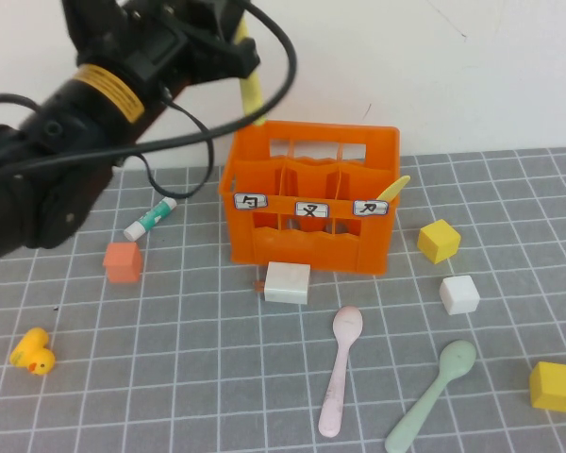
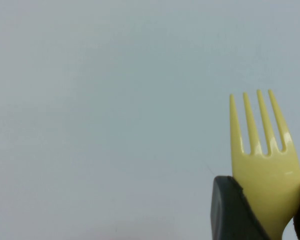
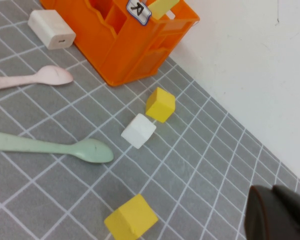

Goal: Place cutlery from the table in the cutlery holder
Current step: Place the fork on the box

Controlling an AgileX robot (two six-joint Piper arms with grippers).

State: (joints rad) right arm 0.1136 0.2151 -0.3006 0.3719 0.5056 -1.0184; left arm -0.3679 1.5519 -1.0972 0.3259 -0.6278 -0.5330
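Left gripper (image 1: 238,52) clamps yellow fork (image 1: 252,90) | right gripper (image 3: 277,212) closed, parked

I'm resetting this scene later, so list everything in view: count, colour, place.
fork: one, yellow, held in the left claw above the crate
knife: one, yellow, in the crate's right compartment
spoons: pink, mint green, lying on the table before the crate
crate: one, orange, mid-table
blocks: two yellow, one white, one orange, around the crate
charger plug: one, white, just before the crate
tube: white-green, left of the crate
duck: yellow, near left
left claw: gripping the fork
right claw: shut, over the table's right side
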